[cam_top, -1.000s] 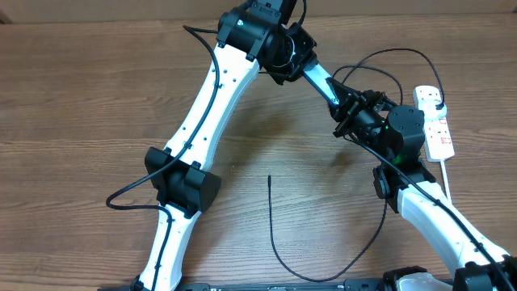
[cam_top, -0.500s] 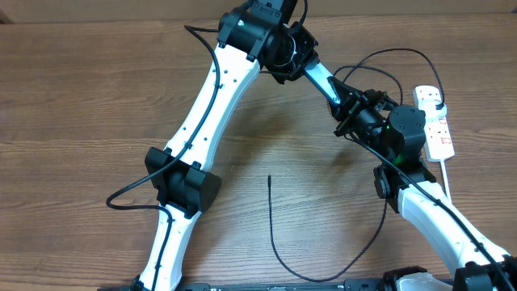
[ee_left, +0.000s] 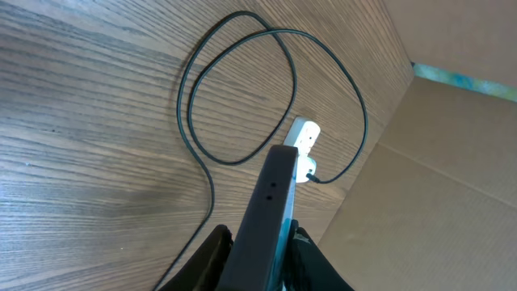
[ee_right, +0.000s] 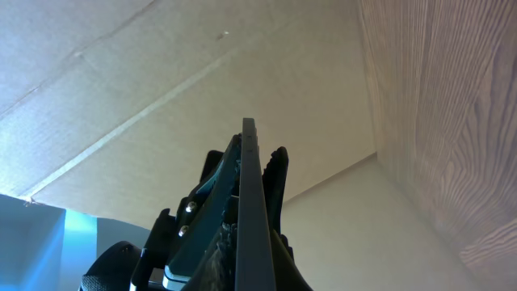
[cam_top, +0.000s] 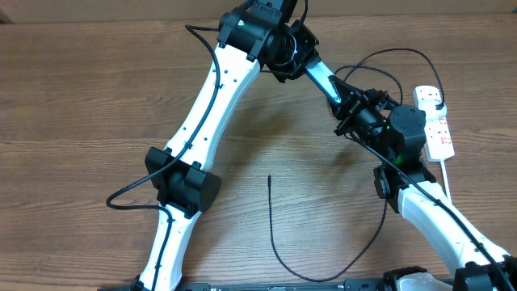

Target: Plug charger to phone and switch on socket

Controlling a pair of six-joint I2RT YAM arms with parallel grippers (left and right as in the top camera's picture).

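Wood-grain table (cam_top: 81, 97); loose black charger (cam_top: 272, 238) on it; white socket (cam_top: 439, 133) near its right edge

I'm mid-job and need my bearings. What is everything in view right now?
phone: one, glossy teal screen with dark edges, held up off the table at the far middle
cable: one, thin and black, looped near the power strip, loose end lying mid-table
power strip: one, white with red marks, far right of the table
table: one, brown wood
cardboard: beige, along the table's far edge
left arm, right arm: white with black joints
left gripper: black, closed on the phone
right gripper: black, shut at the phone's lower end; whether it grips it is unclear
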